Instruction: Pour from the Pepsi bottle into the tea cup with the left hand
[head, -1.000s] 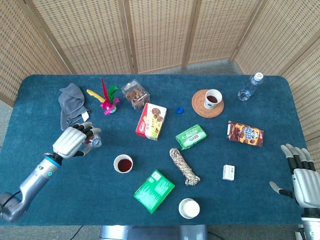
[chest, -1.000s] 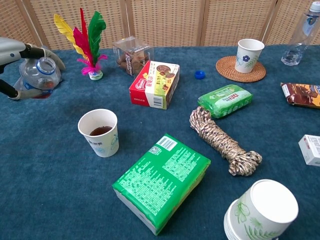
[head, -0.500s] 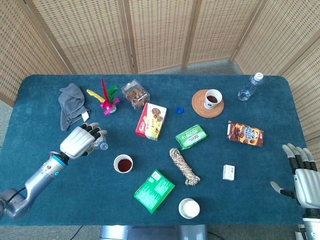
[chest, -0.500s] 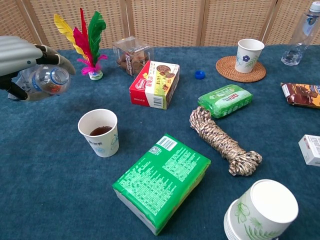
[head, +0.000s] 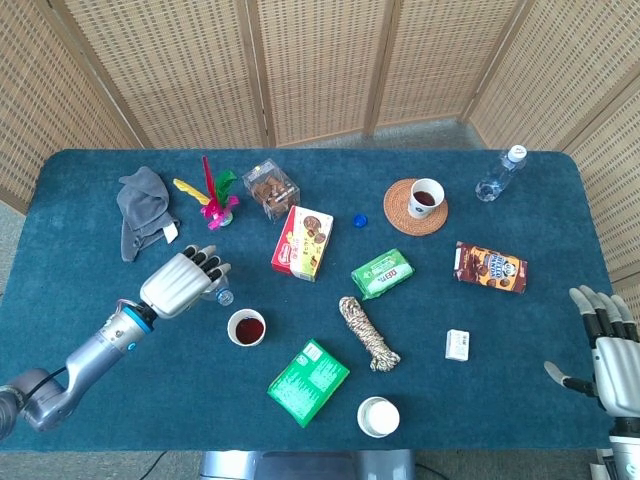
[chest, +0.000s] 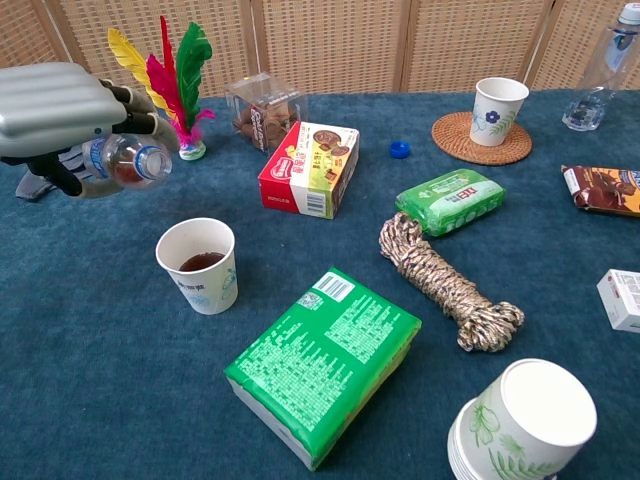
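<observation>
The left hand (chest: 60, 105) holds the Pepsi bottle (chest: 125, 163) with its fingers wrapped around it. The bottle lies tipped on its side in the air, and its open mouth points toward the tea cup (chest: 200, 265). The mouth is near the cup but up and to the left of it, not over the rim. A little dark drink sits in the bottom of the cup. From the head view, the left hand (head: 184, 282) is just beside the tea cup (head: 246, 327), on its left and a bit farther back.

The green packet (chest: 324, 360) lies on the table just to the right of the cup and closer to the front. The rope (chest: 448, 283) lies farther right of the cup. The red snack box (chest: 310, 168) is behind the cup and to its right. The feather toy (chest: 170, 75) stands behind the cup, close to the left hand. A small blue cap (chest: 400, 149) lies far behind the cup, past the red box.

The right hand (head: 612, 346) is far to the right of the cup, at the table's edge. Its fingers are spread and it holds nothing.
</observation>
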